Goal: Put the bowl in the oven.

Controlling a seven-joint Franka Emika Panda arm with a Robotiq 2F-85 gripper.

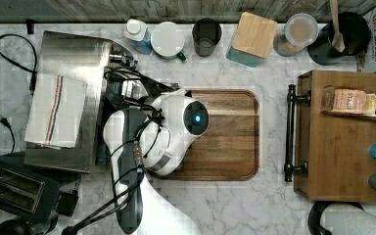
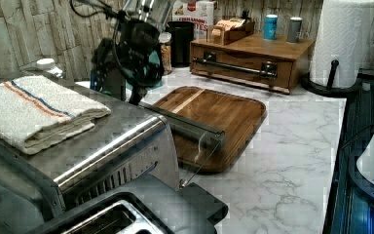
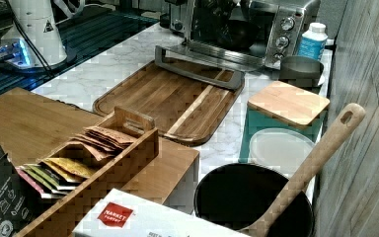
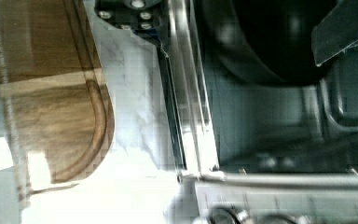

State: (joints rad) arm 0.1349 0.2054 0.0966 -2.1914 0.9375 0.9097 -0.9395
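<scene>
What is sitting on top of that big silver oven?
A folded white towel with red and blue stripes lies on the oven's roof, seen in the top and left views. Whatever part of the roof lies under the towel is covered, so nothing can be told there.

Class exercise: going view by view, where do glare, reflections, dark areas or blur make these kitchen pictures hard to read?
Wrist view: the marble counter burns out to white, and the bowl is a soft dark blur inside the oven. Right view: the oven's cavity is too dark to read. Left view: the open glass door lets the wooden board show through. Top view: lighting is even.
</scene>
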